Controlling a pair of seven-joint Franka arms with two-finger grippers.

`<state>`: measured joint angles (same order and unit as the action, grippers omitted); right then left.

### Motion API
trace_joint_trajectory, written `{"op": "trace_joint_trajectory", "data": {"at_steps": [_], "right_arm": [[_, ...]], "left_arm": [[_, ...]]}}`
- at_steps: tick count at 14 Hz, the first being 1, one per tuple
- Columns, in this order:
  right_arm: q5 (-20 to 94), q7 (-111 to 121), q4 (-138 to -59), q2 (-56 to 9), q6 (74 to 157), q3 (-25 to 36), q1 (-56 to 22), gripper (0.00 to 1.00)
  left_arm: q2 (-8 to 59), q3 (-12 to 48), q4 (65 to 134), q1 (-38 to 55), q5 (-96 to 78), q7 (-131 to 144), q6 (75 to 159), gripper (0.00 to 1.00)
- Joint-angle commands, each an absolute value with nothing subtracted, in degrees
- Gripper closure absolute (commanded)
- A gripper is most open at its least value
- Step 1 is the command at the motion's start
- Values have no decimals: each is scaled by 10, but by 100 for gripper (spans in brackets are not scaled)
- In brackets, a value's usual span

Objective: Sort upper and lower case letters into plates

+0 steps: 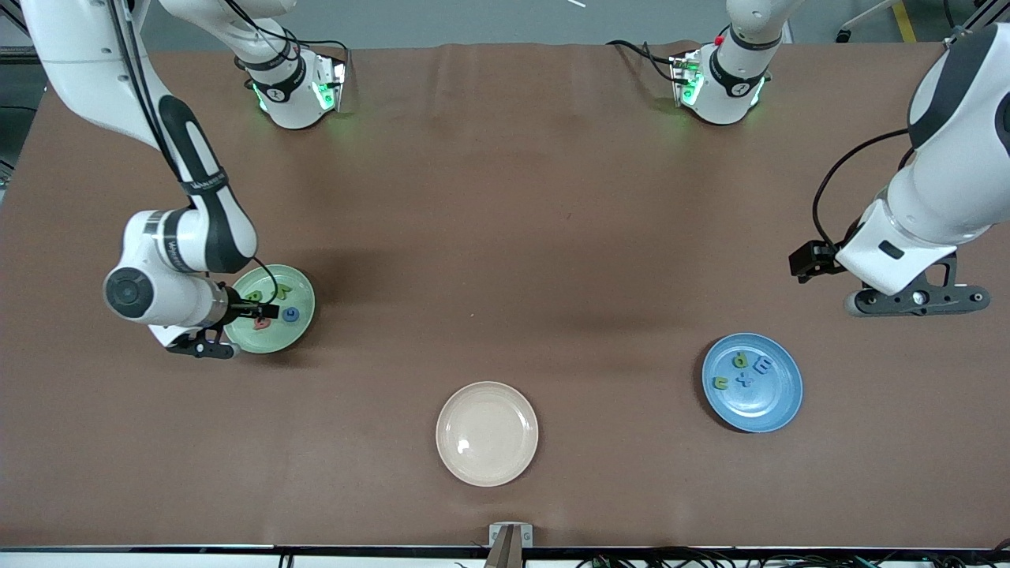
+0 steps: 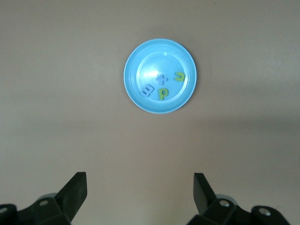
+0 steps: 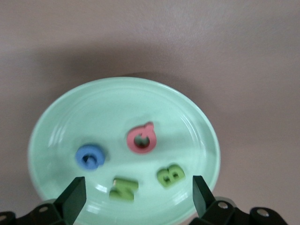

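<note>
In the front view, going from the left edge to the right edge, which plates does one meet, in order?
Mint green plate → cream-beige plate → blue plate.

Mint plate (image 3: 51, 122) with red (image 3: 141, 138), blue (image 3: 90, 157) and two green letters (image 3: 170, 175) is sited directly under the open right gripper (image 3: 136, 199); blue plate (image 2: 136, 93) with four pieces (image 2: 162, 93) is seen ahead of the open left gripper (image 2: 140, 190).
</note>
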<state>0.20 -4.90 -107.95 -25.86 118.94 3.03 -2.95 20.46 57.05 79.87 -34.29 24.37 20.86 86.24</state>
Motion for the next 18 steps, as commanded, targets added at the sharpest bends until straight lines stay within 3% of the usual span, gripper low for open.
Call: {"op": "trace_joint_trajectory", "data": {"at_steps": [1,4,6,11,18], "right_arm": [[-1,-21,-988,-239,1055,25,-19,0],[-6,-21,-891,-239,960,25,-22,0],[-7,-20,-851,-224,923,25,-23,0],[-8,-21,-834,-167,890,25,-18,0],[2,-21,-834,-144,851,23,-16,0]], "left_arm": [[100,356,802,-223,118,145,858,0],[19,153,860,-101,-13,116,857,0],[-31,93,910,-40,-21,105,855,0],[-107,28,978,20,-17,65,854,0],[-115,49,981,16,24,63,868,0]]}}
